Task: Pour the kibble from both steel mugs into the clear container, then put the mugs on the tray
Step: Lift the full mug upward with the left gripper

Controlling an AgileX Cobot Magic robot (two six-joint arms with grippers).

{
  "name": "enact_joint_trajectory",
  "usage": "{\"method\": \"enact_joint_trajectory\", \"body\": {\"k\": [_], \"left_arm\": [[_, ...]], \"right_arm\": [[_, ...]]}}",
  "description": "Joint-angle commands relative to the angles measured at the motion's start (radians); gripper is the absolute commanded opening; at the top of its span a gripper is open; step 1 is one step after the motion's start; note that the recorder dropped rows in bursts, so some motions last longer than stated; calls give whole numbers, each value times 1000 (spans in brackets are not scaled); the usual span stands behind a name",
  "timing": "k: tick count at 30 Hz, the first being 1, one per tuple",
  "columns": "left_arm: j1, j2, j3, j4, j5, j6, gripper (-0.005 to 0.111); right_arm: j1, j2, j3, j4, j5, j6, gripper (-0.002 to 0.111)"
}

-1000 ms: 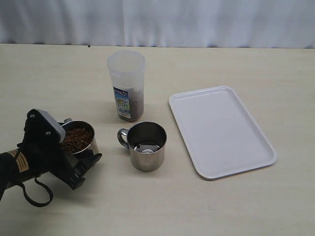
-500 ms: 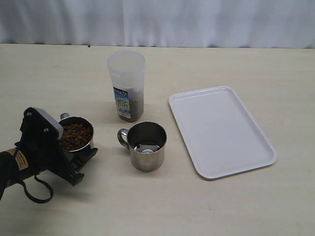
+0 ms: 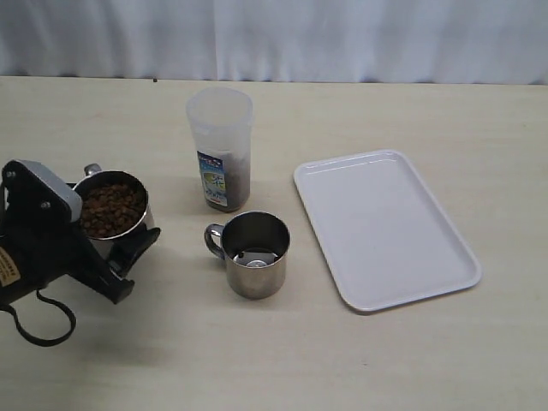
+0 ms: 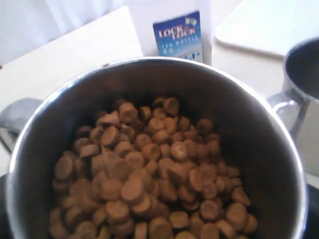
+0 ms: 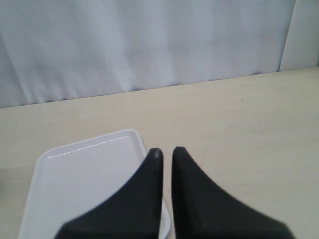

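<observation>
From the exterior view, the left gripper (image 3: 120, 244) clasps the filled steel mug (image 3: 128, 227) across its wall near the table's (image 3: 282, 360) left edge, the kibble (image 3: 110, 208) lying well below the rim. The base is off the table. The empty steel mug (image 3: 254, 257) stands mid-table, and the clear container (image 3: 220, 145), some pellets already in it, stands just beyond it toward the curtained edge. The tray (image 3: 381, 227) lies bare nearer the right edge. The left wrist view shows the kibble (image 4: 149, 169) loose inside the mug (image 4: 259, 129), with the container's label (image 4: 179, 35) ahead. In the right wrist view, the right gripper (image 5: 164, 154) is pinched together on nothing short of the tray (image 5: 79, 184). The steel looks rigid but slick, so a firm squeeze on the wall suits it. The pellets would probably spill at any early tilt, and the tall container looks light enough to topple.
</observation>
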Motion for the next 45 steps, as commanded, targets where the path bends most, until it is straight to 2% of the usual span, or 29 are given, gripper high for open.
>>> {"method": "enact_joint_trajectory", "body": {"k": [1,6,10,14,18,27,30,33,35,38,41,43,45], "left_arm": [[2,-121,19,-10,-3,-144,0],[0,-273,19,-10,171,-286,0],[0,-405,19,-44,343,-300,0],[0,-531,9,-85,453,-300,0],[-11,-619,-73,-81,679,-317,0],[-165,-640,-177,-81,865,-286,0],[-170,-640,-255,-84,959,-293,0],[-170,-640,-341,-87,1135,-311,0],[-172,-640,-374,-79,1204,-315,0],[-218,-640,-383,-43,1228,-329,0],[-263,-640,-383,75,1222,-423,0],[-286,-640,-383,162,1206,-487,0],[-291,-640,-383,169,1155,-539,0]], "right_arm": [[3,-3,1,-10,-2,-3,5],[3,-3,1,-10,-2,-3,5],[3,-3,1,-10,-2,-3,5],[3,-3,1,-10,-2,-3,5],[3,-3,1,-10,-2,-3,5],[3,-3,1,-10,-2,-3,5],[3,-3,1,-10,-2,-3,5],[3,-3,1,-10,-2,-3,5],[3,-3,1,-10,-2,-3,5],[3,-3,1,-10,-2,-3,5],[3,-3,1,-10,-2,-3,5],[3,-3,1,-10,-2,-3,5],[3,-3,1,-10,-2,-3,5]]}}
